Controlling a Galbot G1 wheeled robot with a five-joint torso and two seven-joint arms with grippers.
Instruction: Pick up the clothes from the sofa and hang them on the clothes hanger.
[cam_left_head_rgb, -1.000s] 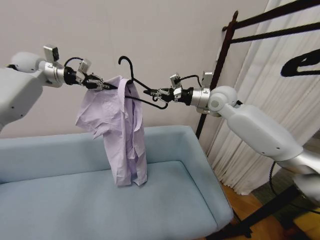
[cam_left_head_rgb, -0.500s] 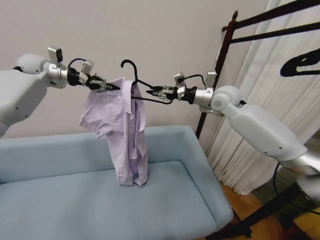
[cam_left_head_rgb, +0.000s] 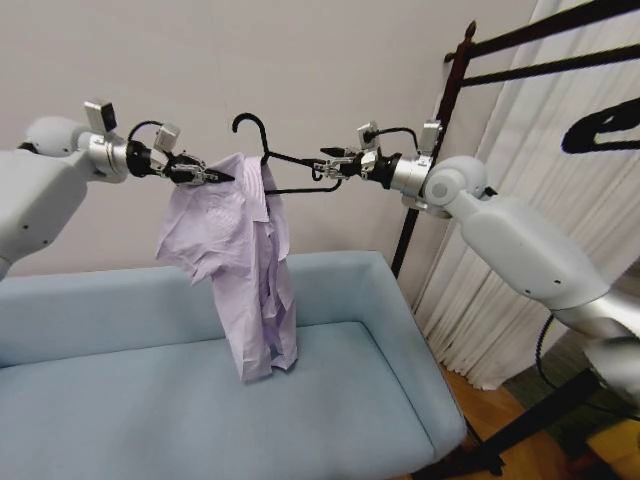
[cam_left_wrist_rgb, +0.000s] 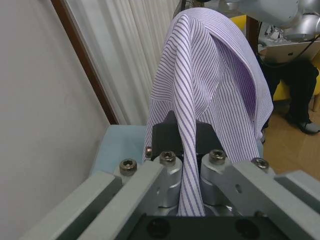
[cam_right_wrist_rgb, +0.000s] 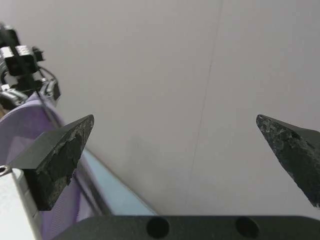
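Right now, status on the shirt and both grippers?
Left gripper shut on shirt, above sofa. Right gripper open at hanger end. Shirt draped on hanger; no obstruction seen.

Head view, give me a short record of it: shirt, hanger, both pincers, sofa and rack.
shirt: lilac striped, draped over one end of the hanger, hanging down over the sofa
hanger: black, in the air between the two arms, hook up
left pincer: shut on the shirt's fabric
right pincer: open, at the hanger's bare end
sofa: light blue, below the shirt
rack: dark frame on the robot's right
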